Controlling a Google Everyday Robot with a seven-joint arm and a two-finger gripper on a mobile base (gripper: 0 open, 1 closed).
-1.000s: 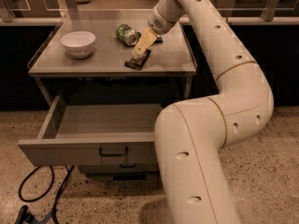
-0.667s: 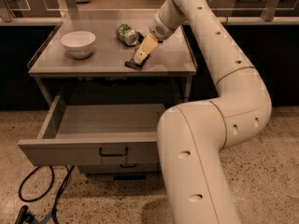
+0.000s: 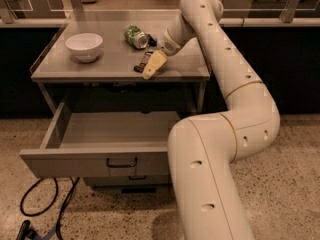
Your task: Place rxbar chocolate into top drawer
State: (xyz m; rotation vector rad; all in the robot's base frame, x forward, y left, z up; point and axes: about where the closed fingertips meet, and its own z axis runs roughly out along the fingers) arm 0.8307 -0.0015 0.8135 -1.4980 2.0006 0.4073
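– On the grey metal tabletop [image 3: 100,69], near its front edge and right of centre, the cream-coloured two-finger gripper [image 3: 153,66] points down from the long white jointed arm [image 3: 235,84].

– And the prize?

– Right there! The small flat black-brown rxbar chocolate [image 3: 142,62] lies flat on the table, slanted from near-left to far-right, hard against the gripper's left side. Dark glossy wrapper, thin as a card. I can't make out any print on it.

– Has the claw got it?

– Not yet. It is at the bar, not clamped on the wrapper, but whether it's apart or together doesn't show.

– Why come in from the right?

– My guess is to avoid the neighbours. The crushed green metal can [image 3: 135,36] lies just beyond the bar, and the round white ceramic bowl [image 3: 84,46] sits well off to the far left.

– And the destination?

– It's waiting. The wide shallow grey top drawer [image 3: 65,163] is pulled out toward us directly below the tabletop, dark metal bar handle [image 3: 121,162] facing near. Open like that, I'd say the bar only needs lifting past the table edge and lowering in. The arm's thick lower link stands over the drawer's right end.
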